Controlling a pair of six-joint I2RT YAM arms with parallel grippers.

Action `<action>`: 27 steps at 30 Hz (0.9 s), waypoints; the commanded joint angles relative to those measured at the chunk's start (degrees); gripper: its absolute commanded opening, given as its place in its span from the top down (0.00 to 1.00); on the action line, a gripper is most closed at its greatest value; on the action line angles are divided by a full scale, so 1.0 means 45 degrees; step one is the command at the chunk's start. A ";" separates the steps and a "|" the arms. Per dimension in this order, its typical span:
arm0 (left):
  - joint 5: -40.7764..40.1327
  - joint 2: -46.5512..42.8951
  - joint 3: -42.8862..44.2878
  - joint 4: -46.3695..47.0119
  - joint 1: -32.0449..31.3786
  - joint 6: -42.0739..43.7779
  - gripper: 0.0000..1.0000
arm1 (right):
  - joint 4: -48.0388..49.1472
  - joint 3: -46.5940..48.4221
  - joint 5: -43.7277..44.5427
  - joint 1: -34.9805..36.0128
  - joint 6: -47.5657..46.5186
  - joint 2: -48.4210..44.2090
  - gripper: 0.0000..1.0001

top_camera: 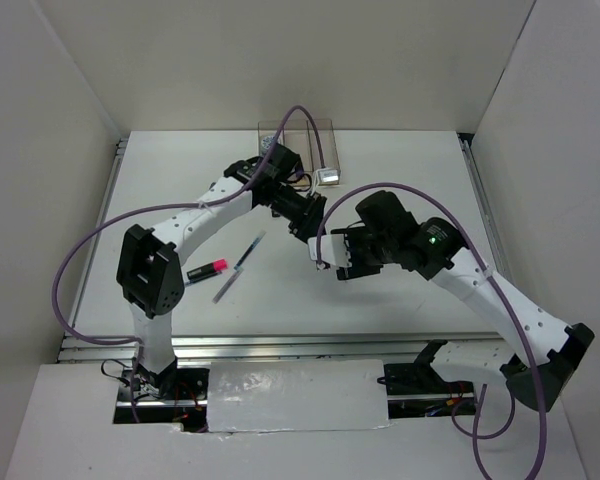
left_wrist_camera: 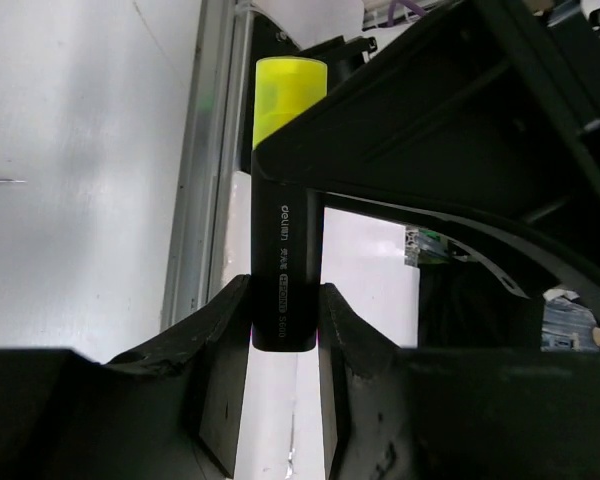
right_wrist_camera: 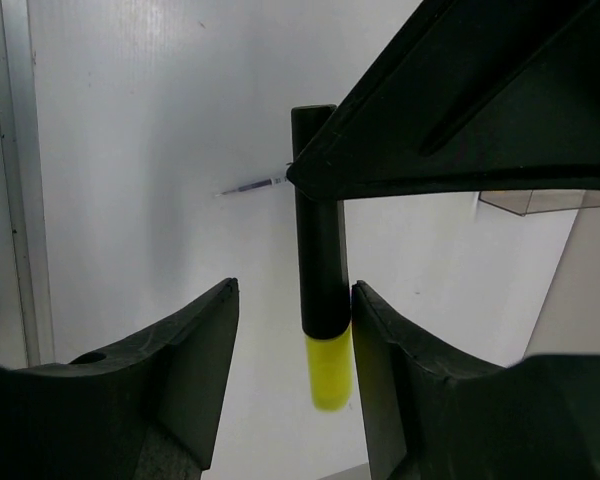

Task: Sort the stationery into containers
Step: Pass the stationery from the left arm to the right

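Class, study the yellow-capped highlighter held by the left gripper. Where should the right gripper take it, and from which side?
Grip the black barrel of the yellow-capped highlighter just behind its cap, the free stretch, since the left gripper clamps the tail end. Come from the cap end, with the right gripper open and straddling the barrel across its length; its straight, round sides suit that.

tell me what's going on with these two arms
The left fingers are clamped on the black end of a yellow-capped highlighter, holding it in the air over the table. The right fingers straddle its cap end with a gap on one side, not gripping yet, so it looks like a handover. A pink highlighter and two pens lie on the table; the containers sit at the far edge.
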 commanded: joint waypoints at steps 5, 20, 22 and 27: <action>0.1352 -0.0572 -0.0230 0.0565 -0.0204 -0.0425 1.00 | 0.0759 -0.0015 -0.0022 -0.0055 -0.0333 0.0099 0.47; 0.1023 -0.0767 -0.0133 0.0410 0.0712 0.0062 0.54 | 0.1247 0.0044 0.0192 -0.0035 0.0252 0.0510 1.00; 0.0827 -0.0864 -0.0036 0.0661 0.1664 -0.0150 0.20 | 0.1637 -0.0112 0.0055 -0.0192 0.0428 0.0334 1.00; -0.1788 -0.1683 -0.0287 0.2533 0.5064 -0.2098 0.01 | 0.3900 -0.0250 -0.0743 -0.1476 0.1948 0.0781 1.00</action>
